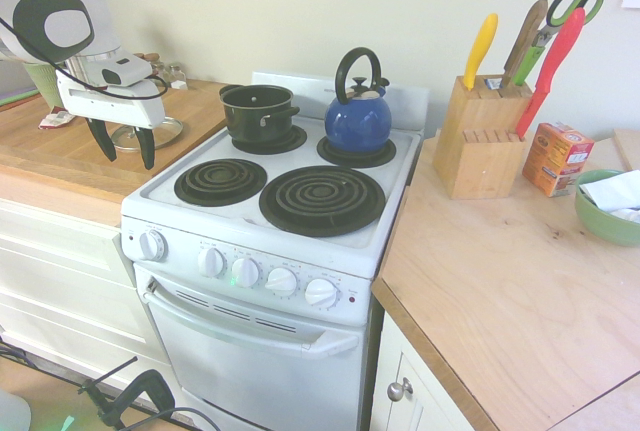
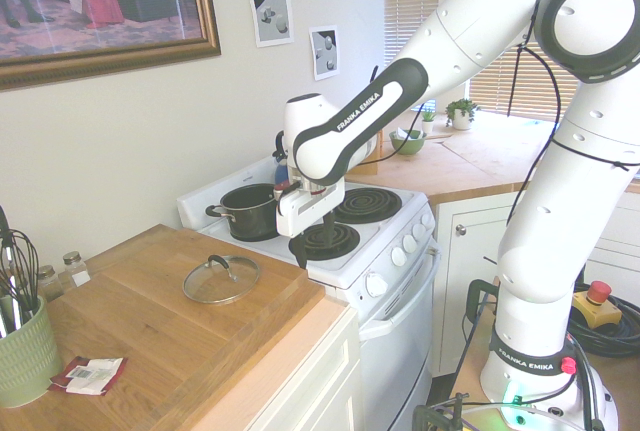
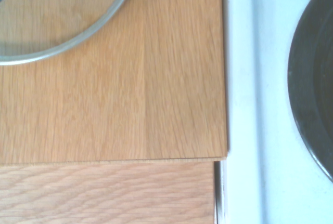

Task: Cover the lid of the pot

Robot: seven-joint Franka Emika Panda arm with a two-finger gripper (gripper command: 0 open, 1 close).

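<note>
exterior views face the stove (image 1: 270,201) from different angles; wrist looks straight down, close.

Blue kettle (image 1: 357,121), seemingly dark-grey pot (image 1: 257,113)

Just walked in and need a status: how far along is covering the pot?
Nothing looks done yet. The lid lies flat on the wooden counter, apart from the uncovered pot on the stove's back burner. The tool hangs open and empty above the counter near the lid. Left: grasp the lid, carry it over, set it on the pot.

Hand (image 1: 127,148) open, pointing down
</note>
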